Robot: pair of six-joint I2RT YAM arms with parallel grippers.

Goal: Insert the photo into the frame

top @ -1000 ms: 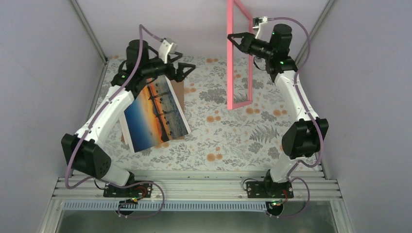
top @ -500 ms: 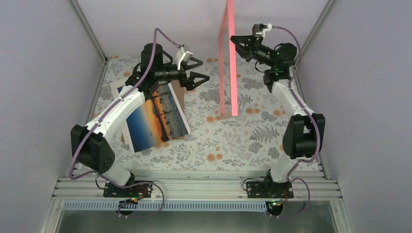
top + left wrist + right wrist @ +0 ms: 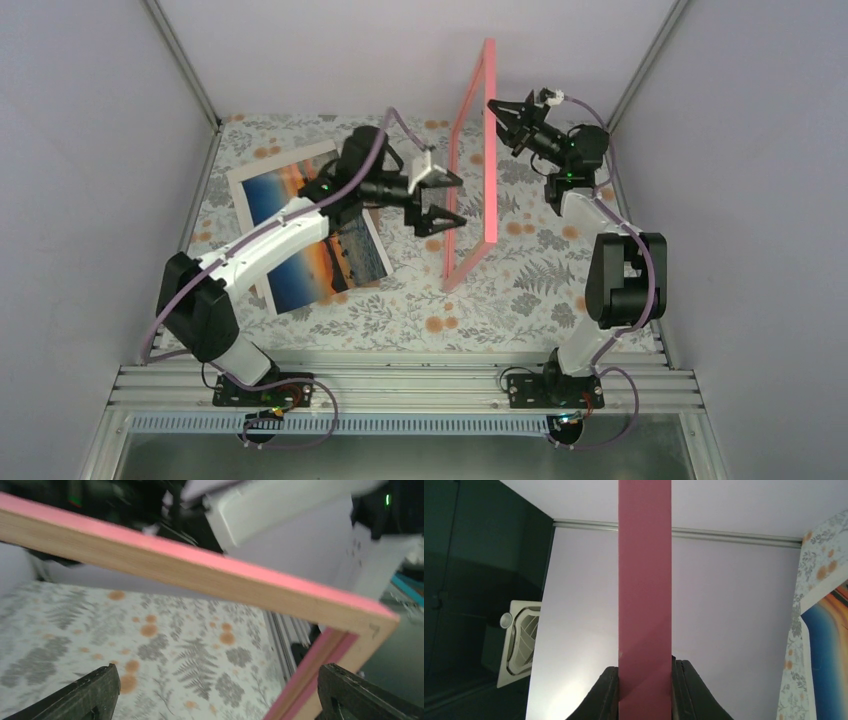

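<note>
The pink frame (image 3: 491,180) stands upright and tilted over the middle of the table. My right gripper (image 3: 497,108) is shut on its upper bar, and in the right wrist view the pink bar (image 3: 645,580) is pinched between both fingers (image 3: 606,695). My left gripper (image 3: 455,200) is open beside the frame's lower left bar. In the left wrist view a frame corner (image 3: 350,630) crosses in front, and one bar runs just inside the right finger (image 3: 360,695). The sunset photo (image 3: 310,235) lies face up at the left, partly under my left arm.
The table has a floral cloth (image 3: 520,290). Grey walls close in the back and both sides. A metal rail (image 3: 400,385) runs along the near edge by the arm bases. The photo's edge shows at the far right of the right wrist view (image 3: 829,655).
My left arm swung right, from over the photo to the frame's lower bar. My right gripper came lower and tilted the frame, whose bottom corner swung nearer.
</note>
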